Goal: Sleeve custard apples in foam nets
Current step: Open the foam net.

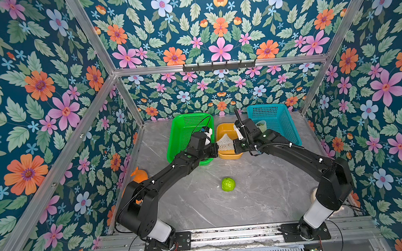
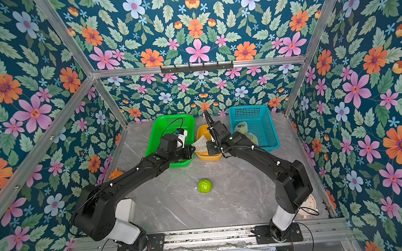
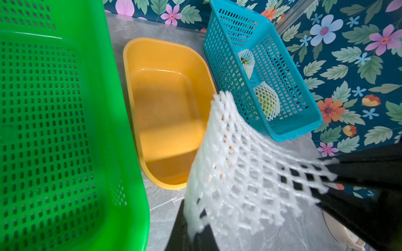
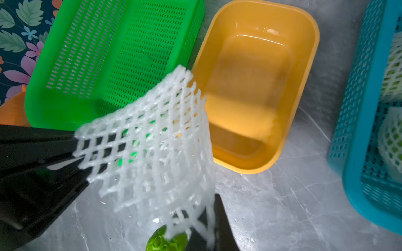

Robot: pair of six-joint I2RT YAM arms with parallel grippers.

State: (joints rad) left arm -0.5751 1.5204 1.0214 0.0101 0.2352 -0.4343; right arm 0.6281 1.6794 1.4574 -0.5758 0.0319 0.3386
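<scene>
One foam net (image 1: 225, 142) hangs stretched over the yellow tub (image 1: 227, 129), the left fingers (image 3: 180, 234) and right fingers (image 4: 224, 230) each apparently clamped on an edge; a bare custard apple (image 1: 228, 184) sits on the table (image 1: 260, 194).

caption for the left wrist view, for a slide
A foam net stretched over the yellow tub; two sleeved custard apples sit in the blue basket.

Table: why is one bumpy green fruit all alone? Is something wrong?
One custard apple lies bare on the table, while two netted ones sit in the blue basket. It just isn't sleeved yet: the left gripper and right gripper hold a foam net between them. Nothing looks spilled or broken.
</scene>
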